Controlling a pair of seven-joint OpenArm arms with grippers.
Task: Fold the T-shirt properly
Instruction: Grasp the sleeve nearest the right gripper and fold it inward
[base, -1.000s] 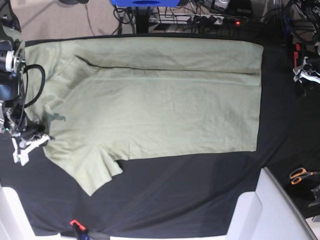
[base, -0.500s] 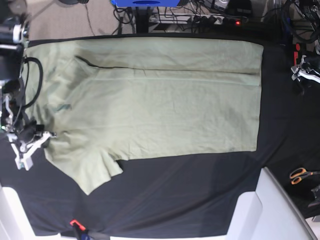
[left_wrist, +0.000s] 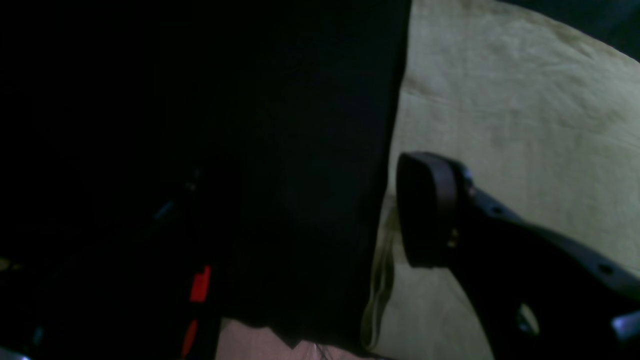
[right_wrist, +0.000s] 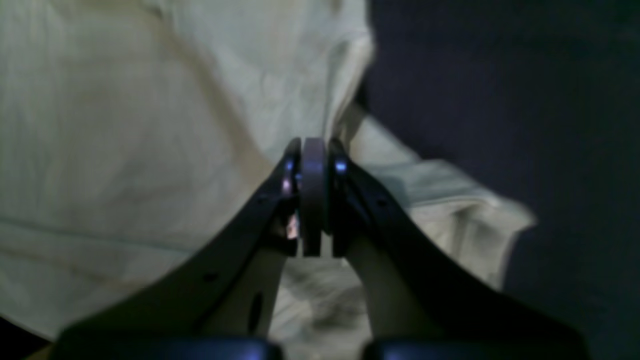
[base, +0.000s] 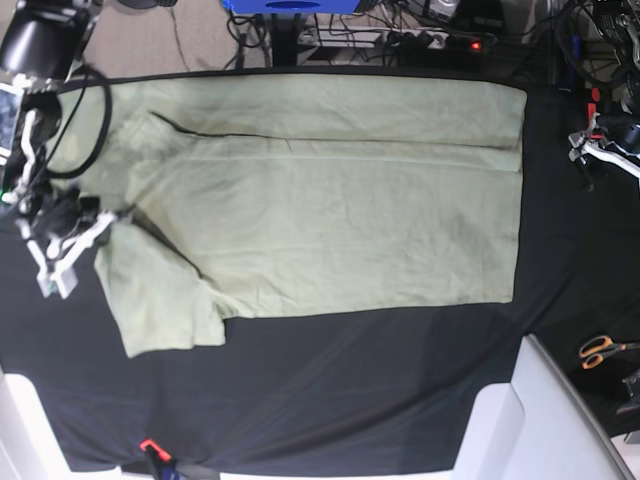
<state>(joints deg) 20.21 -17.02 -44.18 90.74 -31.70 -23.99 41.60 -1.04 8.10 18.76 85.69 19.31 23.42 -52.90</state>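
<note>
Sage-green wrinkled cotton T-shirt (base: 330, 200)

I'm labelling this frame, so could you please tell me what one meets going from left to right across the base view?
Right claw at the shirt's sleeve → T-shirt → bare black table cloth → left claw → orange-handled scissors.
</note>
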